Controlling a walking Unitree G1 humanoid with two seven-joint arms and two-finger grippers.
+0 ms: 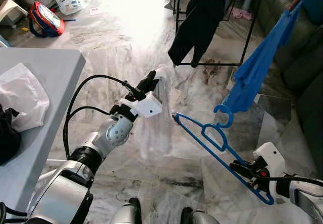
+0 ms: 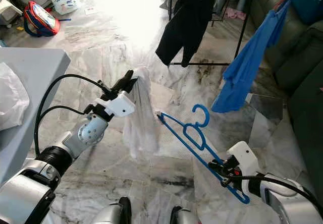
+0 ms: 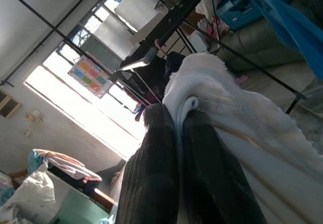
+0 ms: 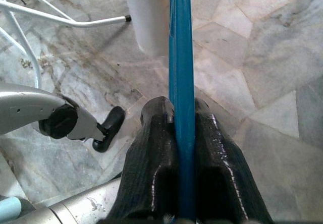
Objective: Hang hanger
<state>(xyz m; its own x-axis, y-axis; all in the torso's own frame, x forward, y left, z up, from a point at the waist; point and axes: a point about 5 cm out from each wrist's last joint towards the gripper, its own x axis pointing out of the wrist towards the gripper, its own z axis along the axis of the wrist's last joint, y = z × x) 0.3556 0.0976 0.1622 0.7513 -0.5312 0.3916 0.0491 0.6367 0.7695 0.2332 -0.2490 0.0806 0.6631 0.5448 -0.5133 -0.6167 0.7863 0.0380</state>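
Right end effector (image 1: 252,176) grips blue hanger (image 1: 212,143); left end effector (image 1: 146,82) pinches white cloth (image 2: 141,123)

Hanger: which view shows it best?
Right eye view: the whole blue hanger, hook up, held by the right end effector. Left eye view matches. Right wrist view gives just its bar between the fingers.

Count by kind, head and wrist views.
Hangers: 1 blue hanger (image 1: 217,146). Grippers: 2, left gripper (image 1: 149,80) and right gripper (image 1: 246,174). White cloth (image 2: 141,118): 1. Garments hanging: 2, black garment (image 1: 197,22), blue garment (image 1: 257,67). Floor bags: possibly 2 (far, small).
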